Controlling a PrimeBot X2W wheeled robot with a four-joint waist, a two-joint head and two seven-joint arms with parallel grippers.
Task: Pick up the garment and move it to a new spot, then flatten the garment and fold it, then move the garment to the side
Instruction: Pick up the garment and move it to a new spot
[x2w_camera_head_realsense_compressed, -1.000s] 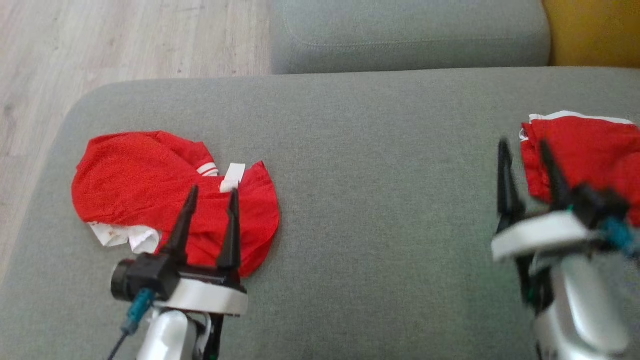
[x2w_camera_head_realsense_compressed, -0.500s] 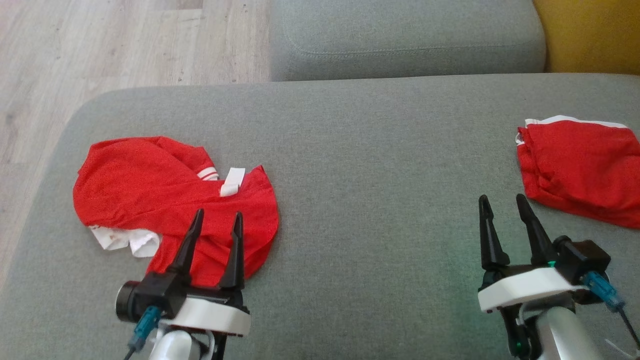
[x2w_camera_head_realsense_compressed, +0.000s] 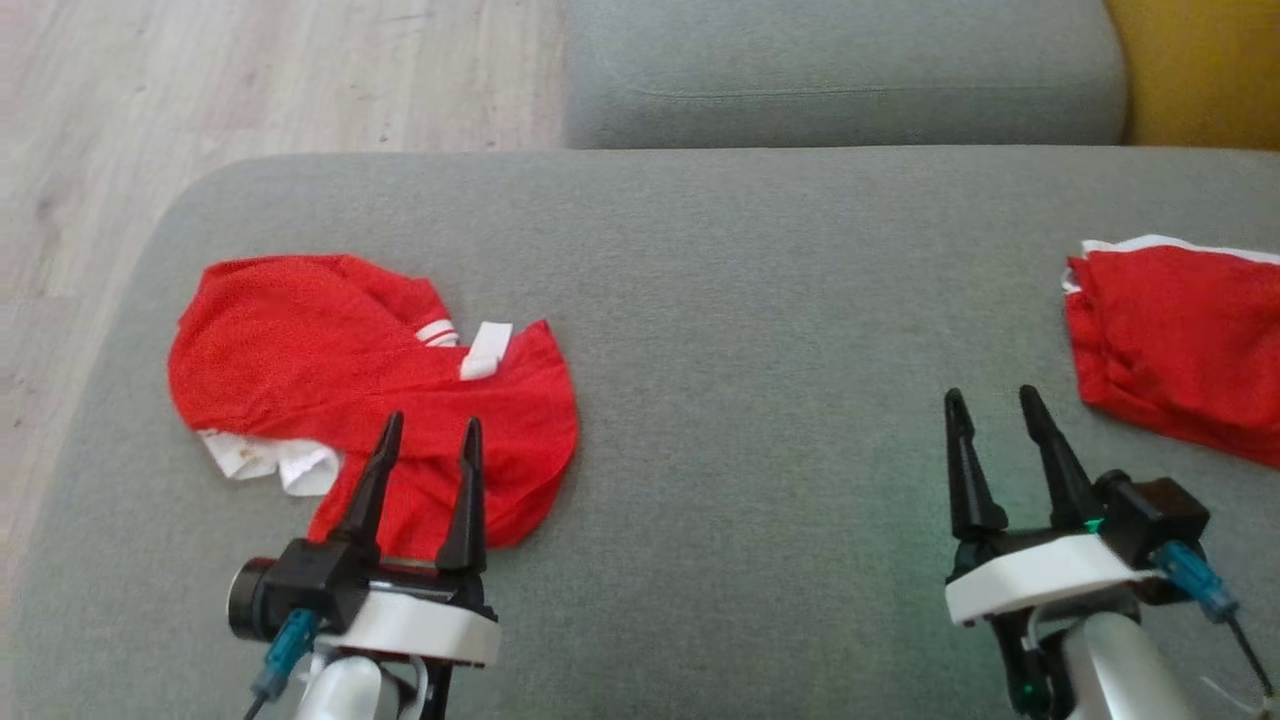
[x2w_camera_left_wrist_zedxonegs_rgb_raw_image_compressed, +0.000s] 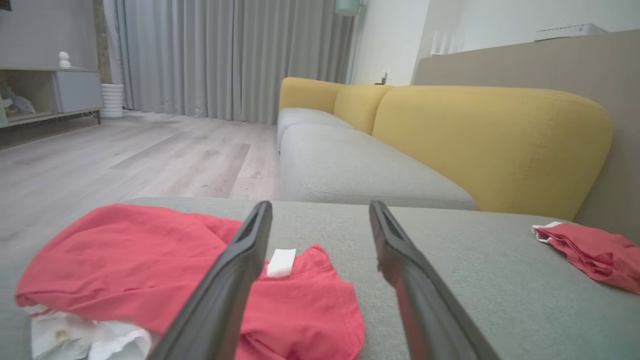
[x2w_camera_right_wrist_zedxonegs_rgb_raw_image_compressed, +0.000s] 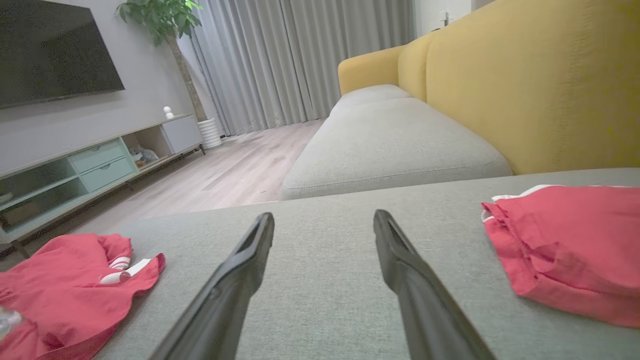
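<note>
Left gripper (x2w_camera_head_realsense_compressed: 432, 425): both fingers stand apart with nothing between them. The tips sit over the near edge of the crumpled red garment (x2w_camera_head_realsense_compressed: 330, 370); contact with the cloth cannot be confirmed. Right gripper (x2w_camera_head_realsense_compressed: 991, 395): fingers likewise spread and empty, over bare grey sofa cushion (x2w_camera_head_realsense_compressed: 760, 300). A folded red garment (x2w_camera_head_realsense_compressed: 1170, 340) lies just ahead and to its right, untouched. The crumpled garment rests on the left part of the cushion, near its rounded edge. It lies directly ahead of the left fingers and somewhat to their left. Its long axis runs roughly crosswise to them, and its right end slants toward the robot. A white tag (x2w_camera_head_realsense_compressed: 485, 350) shows on top, just beyond the left fingertips. Assessment: the left arm is clearly the nearer one, and the right stands well apart from the garment across open cushion. The pick-up is not yet made; the coming move appears to be a turn or shift of the robot to the left, to bring the crumpled garment between the two open grippers.
</note>
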